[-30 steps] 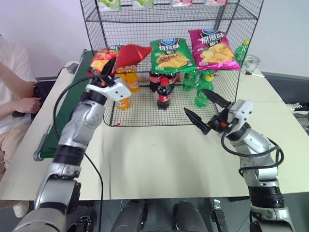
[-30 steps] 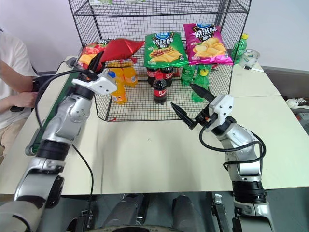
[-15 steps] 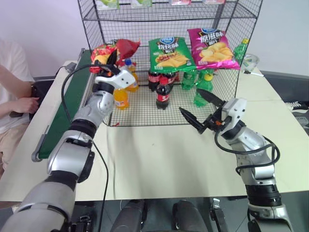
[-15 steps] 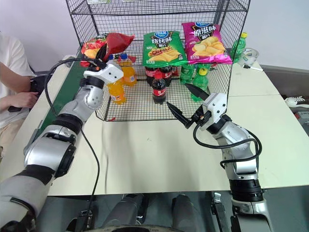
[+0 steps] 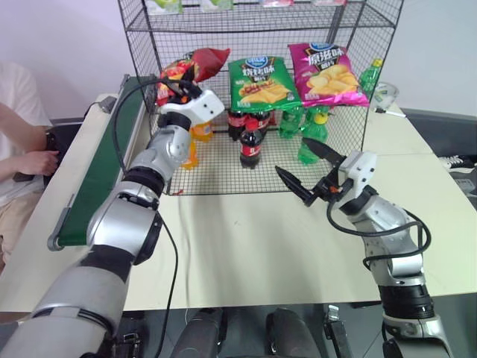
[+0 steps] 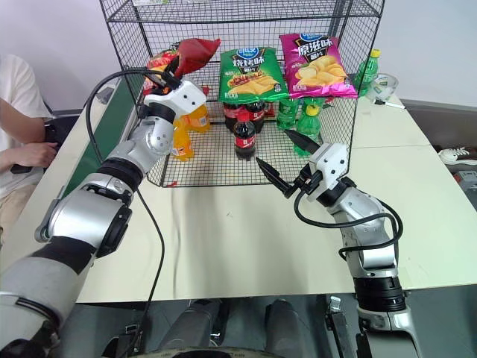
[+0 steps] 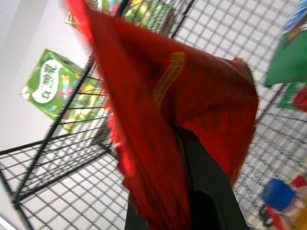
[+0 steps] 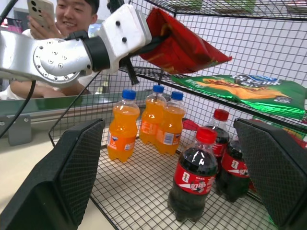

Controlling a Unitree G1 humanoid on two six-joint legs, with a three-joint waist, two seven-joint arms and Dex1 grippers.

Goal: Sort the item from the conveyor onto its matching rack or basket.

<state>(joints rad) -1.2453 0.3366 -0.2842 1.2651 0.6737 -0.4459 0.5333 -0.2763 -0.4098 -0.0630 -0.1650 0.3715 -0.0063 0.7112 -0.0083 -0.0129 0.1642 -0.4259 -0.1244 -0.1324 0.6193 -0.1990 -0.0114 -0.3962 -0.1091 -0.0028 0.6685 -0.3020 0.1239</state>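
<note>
Cream tabletop carries a tall black wire rack at its far edge, with a dark-green conveyor running along the robot's left side.

Left gripper is raised to the rack's middle shelf, at its left end. Its fingers are clamped on a red chip bag, which is held in the air, tilted up and toward the rack's inside, just above that shelf. In the left wrist view the red foil wraps over the black finger.

The held bag's printed side shows just behind the gripper. Further right on that shelf lie a green chip bag and a pink chip bag, side by side.

Bottom tier: orange soda bottles on the left, cola bottles in the middle, green bottles on the right. Small green and pink packets sit on the top shelf.

Right gripper hovers over the table in front of the rack, jaws spread wide, nothing between them, well apart from the held bag.

A person in a white shirt sits beyond the conveyor; the right wrist view shows a phone held up in a hand.
</note>
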